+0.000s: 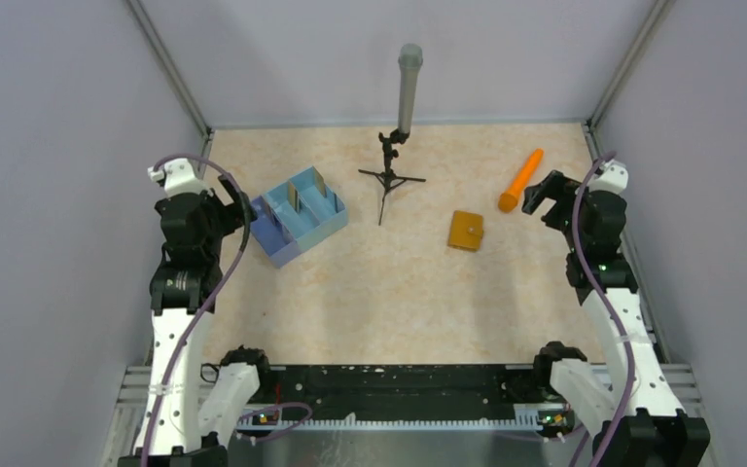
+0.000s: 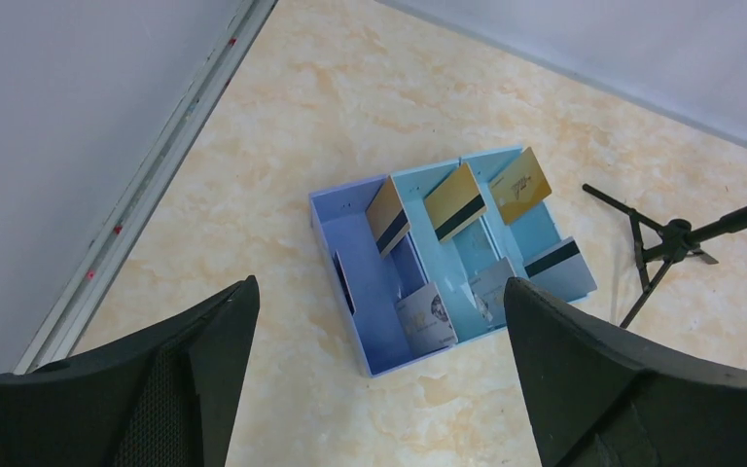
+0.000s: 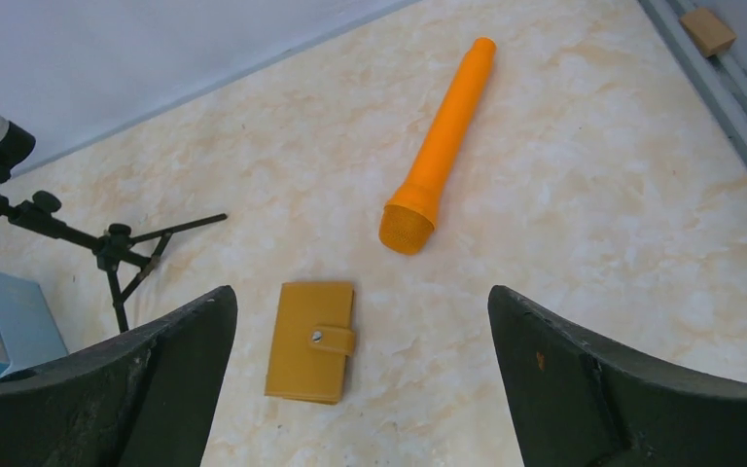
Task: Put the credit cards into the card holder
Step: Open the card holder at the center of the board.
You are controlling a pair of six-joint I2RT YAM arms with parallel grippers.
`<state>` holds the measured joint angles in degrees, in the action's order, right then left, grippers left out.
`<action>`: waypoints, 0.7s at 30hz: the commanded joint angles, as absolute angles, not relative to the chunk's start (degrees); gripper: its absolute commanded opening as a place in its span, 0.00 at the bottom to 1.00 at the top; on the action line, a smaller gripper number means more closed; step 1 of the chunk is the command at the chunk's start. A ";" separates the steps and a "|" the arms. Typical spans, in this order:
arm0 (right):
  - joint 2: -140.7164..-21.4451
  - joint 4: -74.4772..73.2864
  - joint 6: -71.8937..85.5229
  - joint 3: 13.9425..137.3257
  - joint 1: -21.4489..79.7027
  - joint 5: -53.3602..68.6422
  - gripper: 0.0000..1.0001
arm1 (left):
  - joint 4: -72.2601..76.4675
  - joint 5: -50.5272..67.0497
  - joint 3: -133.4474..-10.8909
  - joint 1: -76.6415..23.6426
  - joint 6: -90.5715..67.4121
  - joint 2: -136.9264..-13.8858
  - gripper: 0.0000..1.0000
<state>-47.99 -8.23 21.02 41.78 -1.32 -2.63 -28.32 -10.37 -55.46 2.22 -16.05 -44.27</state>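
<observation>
The mustard-orange card holder (image 1: 466, 231) lies closed and snapped on the table, also in the right wrist view (image 3: 311, 341). Several credit cards stand or lean in the blue divided tray (image 1: 282, 241). In the left wrist view they include gold ones with dark stripes (image 2: 387, 216) (image 2: 454, 202) and greyish ones (image 2: 426, 319) (image 2: 555, 263). My left gripper (image 1: 236, 209) is open and empty, raised beside the tray's left side (image 2: 379, 292). My right gripper (image 1: 543, 195) is open and empty, raised to the right of the card holder (image 3: 362, 292).
An orange cone-shaped stick (image 1: 521, 180) lies behind the card holder, also in the right wrist view (image 3: 440, 156). A small black tripod with an upright grey microphone (image 1: 396, 146) stands between the tray and the card holder. Grey walls enclose the table on three sides.
</observation>
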 commanded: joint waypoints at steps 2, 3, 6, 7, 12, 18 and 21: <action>-51.14 -7.05 21.99 41.66 -1.60 4.90 0.99 | -28.80 -10.20 -57.19 2.43 -15.51 -45.87 0.99; -52.57 -6.26 22.89 41.02 -1.63 7.03 0.99 | -28.44 -9.97 -56.67 2.42 -15.63 -45.82 0.99; -57.97 -2.34 25.81 38.67 -1.58 16.15 0.90 | -27.47 -9.65 -55.10 2.43 -15.99 -46.17 0.99; -60.05 -0.76 26.97 37.88 -1.35 18.96 0.85 | -27.35 -9.44 -54.74 2.46 -16.00 -46.44 0.99; -72.54 2.12 28.55 38.32 4.19 22.82 0.75 | -29.15 -5.14 -53.82 2.46 -14.58 -49.43 0.99; -83.25 8.33 33.35 37.44 6.59 23.88 0.67 | -27.40 2.05 -51.81 2.40 -14.24 -49.30 0.99; -86.64 8.96 34.07 37.60 6.99 23.42 0.65 | -27.25 3.33 -51.70 2.44 -13.85 -49.80 0.99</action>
<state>-83.92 2.85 31.42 37.47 6.57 22.44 -29.02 -0.95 -51.96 2.22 -15.03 -50.02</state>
